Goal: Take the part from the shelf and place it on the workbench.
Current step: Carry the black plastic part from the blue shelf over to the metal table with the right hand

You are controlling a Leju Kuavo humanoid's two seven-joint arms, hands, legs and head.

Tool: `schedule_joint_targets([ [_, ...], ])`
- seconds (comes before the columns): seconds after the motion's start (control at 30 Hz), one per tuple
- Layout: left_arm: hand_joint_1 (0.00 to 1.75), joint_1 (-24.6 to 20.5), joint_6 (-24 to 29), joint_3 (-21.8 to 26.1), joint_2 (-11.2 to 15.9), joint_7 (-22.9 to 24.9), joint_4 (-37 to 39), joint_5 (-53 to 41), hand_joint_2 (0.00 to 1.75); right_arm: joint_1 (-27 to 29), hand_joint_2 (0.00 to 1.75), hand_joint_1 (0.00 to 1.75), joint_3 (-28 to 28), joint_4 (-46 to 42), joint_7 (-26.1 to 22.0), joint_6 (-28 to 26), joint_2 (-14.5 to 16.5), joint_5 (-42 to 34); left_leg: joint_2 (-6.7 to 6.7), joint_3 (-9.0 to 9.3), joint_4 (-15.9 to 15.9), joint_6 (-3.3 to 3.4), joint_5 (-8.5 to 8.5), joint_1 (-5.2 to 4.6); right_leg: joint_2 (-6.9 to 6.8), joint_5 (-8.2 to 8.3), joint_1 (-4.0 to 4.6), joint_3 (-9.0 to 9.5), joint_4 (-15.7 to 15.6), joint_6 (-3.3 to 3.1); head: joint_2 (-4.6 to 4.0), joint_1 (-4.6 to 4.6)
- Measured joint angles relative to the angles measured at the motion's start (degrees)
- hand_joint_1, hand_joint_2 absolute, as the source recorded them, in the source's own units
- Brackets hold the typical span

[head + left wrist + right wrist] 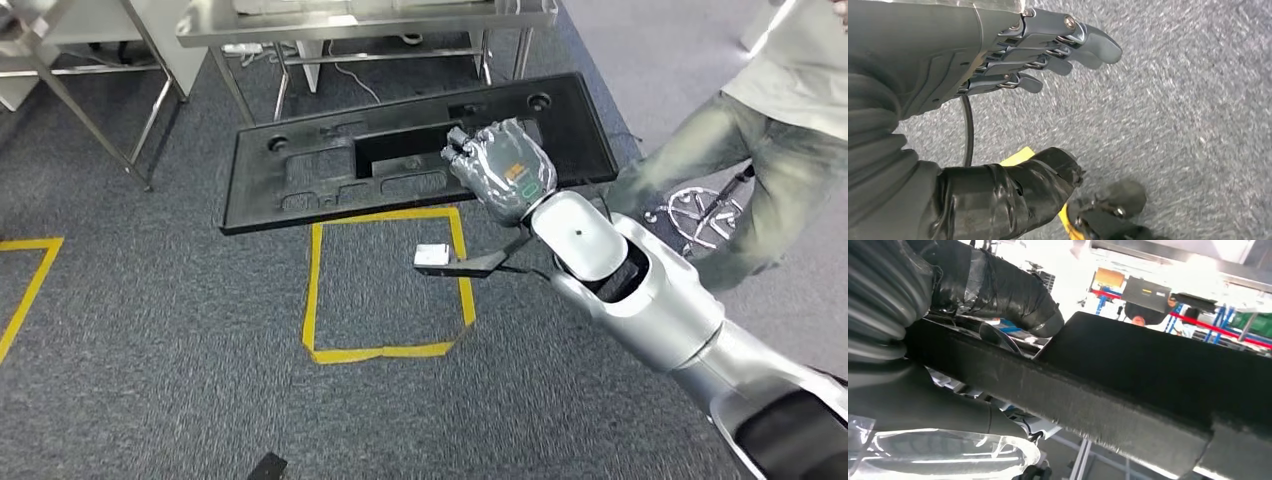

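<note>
The long black part (pixel 400 160) is held clear of the carpet by the right hand (pixel 500 170), clasped near one end, its long axis running crosswise just short of the steel table's (pixel 370 25) near edge. The left hand (pixel 1048 50) is hung over the carpet, fingers spread, grasping nothing.

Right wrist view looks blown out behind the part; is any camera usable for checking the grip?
Right wrist view: background overexposed, the black part dark and close, grain soft. Head view: evenly lit, sharp, right hand gripping the part clearly. Left wrist view: left hand sharp, carpet slightly blurred.
</note>
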Motion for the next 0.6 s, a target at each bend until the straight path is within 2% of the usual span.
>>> schedule_joint_targets([
  [0.03, 0.00, 0.01, -0.03, -0.09, 0.01, 0.01, 0.00, 0.03, 1.75, 0.07, 1.75, 1.75, 0.14, -0.07, 0.00, 0.01, -0.01, 0.04, 0.00, -2.32, 3.53, -0.03, -0.73, -0.01, 0.02, -0.36, 0.16, 0.40, 0.00, -0.19, 0.00, -0.01],
  [0.07, 0.00, 0.07, -0.08, -0.16, 0.01, 0.01, 0.00, 0.07, 1.75, 0.25, 1.75, 1.75, 0.27, -0.11, 0.00, 0.01, -0.02, 0.09, 0.00, -4.15, 5.76, 0.04, -0.65, -0.02, 0.05, -0.75, 0.33, 0.87, 0.00, -0.29, 0.00, -0.01],
  [0.1, 0.00, 0.13, -0.14, -0.21, 0.01, 0.02, 0.00, 0.10, 1.75, 0.44, 1.75, 1.75, 0.39, -0.14, 0.00, 0.02, -0.03, 0.15, 0.00, -5.13, 6.16, 0.23, 0.38, -0.07, 0.08, -1.17, 0.49, 1.40, 0.00, -0.34, 0.00, 0.01],
  [0.13, 0.00, 0.16, -0.19, -0.25, 0.01, 0.02, 0.00, 0.13, 1.75, 0.60, 1.75, 1.75, 0.47, -0.15, 0.00, 0.02, -0.05, 0.21, 0.00, -4.96, 4.32, 0.55, 2.36, -0.17, 0.11, -1.61, 0.62, 2.00, 0.00, -0.36, 0.00, 0.01],
  [0.17, 0.00, 0.18, -0.20, -0.26, 0.01, 0.02, 0.00, 0.14, 1.75, 0.66, 1.75, 1.75, 0.50, -0.18, 0.00, 0.02, -0.08, 0.24, 0.00, -3.82, 0.78, 1.00, 4.89, -0.36, 0.13, -2.07, 0.70, 2.63, -0.02, -0.34, 0.00, 0.02],
  [0.2, 0.00, 0.17, -0.20, -0.27, 0.03, 0.03, 0.01, 0.14, 1.75, 0.66, 1.75, 1.75, 0.51, -0.23, 0.01, 0.02, -0.10, 0.28, 0.01, -2.30, -2.87, 1.53, 6.73, -0.66, 0.13, -2.50, 0.74, 3.18, -0.09, -0.26, 0.00, 0.05],
  [0.23, 0.00, 0.15, -0.20, -0.29, 0.08, 0.04, 0.01, 0.14, 1.75, 0.61, 1.75, 1.75, 0.51, -0.30, 0.01, 0.03, -0.14, 0.33, 0.02, -0.77, -6.19, 2.01, 7.76, -1.00, 0.16, -2.88, 0.76, 3.59, -0.18, -0.09, 0.00, 0.04],
  [0.27, 0.00, 0.08, -0.19, -0.31, 0.15, 0.05, 0.01, 0.13, 1.75, 0.59, 1.75, 1.75, 0.51, -0.39, 0.01, 0.03, -0.16, 0.37, 0.03, 0.30, -8.20, 2.39, 7.95, -1.30, 0.18, -3.14, 0.72, 3.86, -0.44, 0.14, 0.00, 0.05],
  [0.3, 0.00, 0.04, -0.19, -0.32, 0.21, 0.07, 0.01, 0.13, 1.75, 0.65, 1.75, 1.75, 0.52, -0.46, 0.01, 0.04, -0.19, 0.39, 0.04, 0.93, -9.22, 2.67, 7.46, -1.51, 0.18, -3.13, 0.70, 4.06, -0.56, 0.45, 0.00, 0.05],
  [0.4, 0.00, 0.09, -0.19, -0.34, 0.28, 0.16, 0.00, 0.02, 1.75, 0.79, 1.75, 1.75, 0.56, -0.75, 0.00, 0.04, -0.26, 0.47, 0.06, 2.67, -11.11, 3.21, 6.89, -1.34, 0.09, -2.91, 0.67, 4.19, 0.30, 1.23, 0.00, 0.18],
  [0.43, 0.00, 0.11, -0.19, -0.34, 0.29, 0.18, 0.00, -0.03, 1.75, 0.74, 1.75, 1.75, 0.56, -0.84, 0.00, 0.05, -0.29, 0.53, 0.07, 3.42, -11.52, 3.42, 6.73, -1.21, 0.06, -3.20, 0.66, 3.45, 1.88, 1.38, 0.00, 0.26],
  [0.47, 0.00, 0.09, -0.19, -0.34, 0.30, 0.19, 0.00, -0.05, 1.75, 0.72, 1.75, 1.75, 0.56, -0.87, 0.00, 0.05, -0.32, 0.60, 0.06, 4.16, -11.84, 3.57, 6.49, -1.12, 0.02, -3.90, 0.61, 1.85, 4.67, 1.53, 0.00, 0.28],
  [0.53, 0.00, 0.04, -0.19, -0.35, 0.30, 0.19, 0.00, -0.06, 1.75, 0.81, 1.75, 1.75, 0.58, -0.91, -0.02, 0.07, -0.35, 0.75, 0.05, 5.25, -11.96, 3.77, 5.67, -1.13, -0.01, -6.21, 0.39, -2.58, 11.33, 1.96, 0.00, 0.29],
  [0.57, 0.00, 0.07, -0.19, -0.36, 0.30, 0.20, 0.00, -0.06, 1.75, 0.97, 1.75, 1.75, 0.61, -0.91, -0.04, 0.08, -0.37, 0.82, 0.02, 5.88, -11.96, 3.73, 5.12, -1.08, -0.02, -7.33, 0.18, -4.69, 13.64, 2.25, 0.00, 0.29],
  [0.6, 0.00, 0.14, -0.19, -0.36, 0.30, 0.20, 0.00, -0.06, 1.75, 1.11, 1.75, 1.75, 0.64, -0.92, -0.09, 0.09, -0.38, 0.90, -0.03, 6.59, -11.95, 3.63, 4.53, -1.01, -0.04, -7.75, -0.09, -5.99, 14.22, 2.55, 0.00, 0.30],
])
